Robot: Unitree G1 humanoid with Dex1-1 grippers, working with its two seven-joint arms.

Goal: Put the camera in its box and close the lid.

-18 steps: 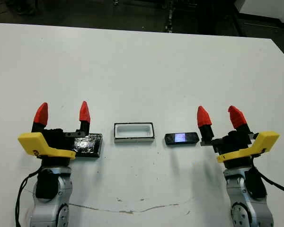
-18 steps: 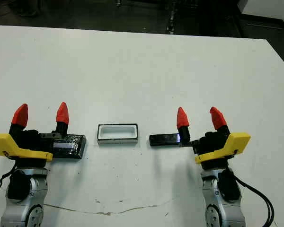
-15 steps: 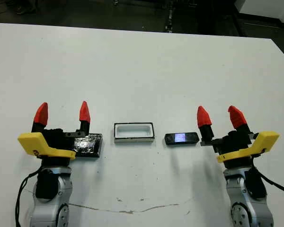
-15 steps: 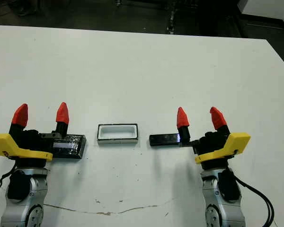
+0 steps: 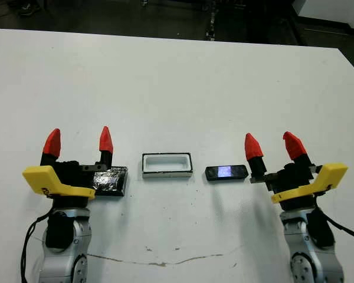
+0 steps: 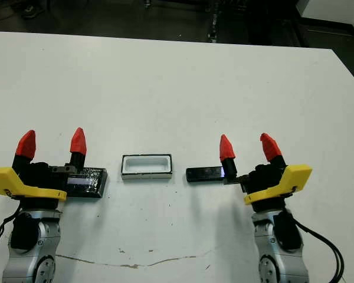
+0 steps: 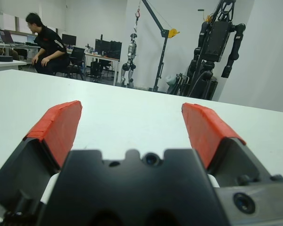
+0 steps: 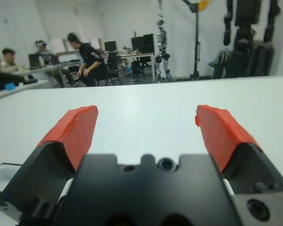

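The camera was pictured lying flat on the white table, toward its near edge, with the long axis running parallel to that edge. On a table otherwise bare toward its far edge and corners, three things were lined up in one row: the lid toward the left edge, the box in the middle of the row, the slim black bar just beside the box on the side toward the right edge. The box was seen open and empty, its long axis set the same way as the bar's, a narrow strip of tabletop left between the two.

The right gripper was held with its red-tipped fingers spread wide and nothing between them, its inner finger close by the bar's outer end, though contact could not be made out. The left gripper was likewise spread and empty, over the end of the lid nearer the left edge, well apart from the bar.

The right arm was judged by far the nearer to the bar, which lay from that gripper toward the table's middle; the pickup was judged likely to call for the fingers to be closed across the bar's short width.
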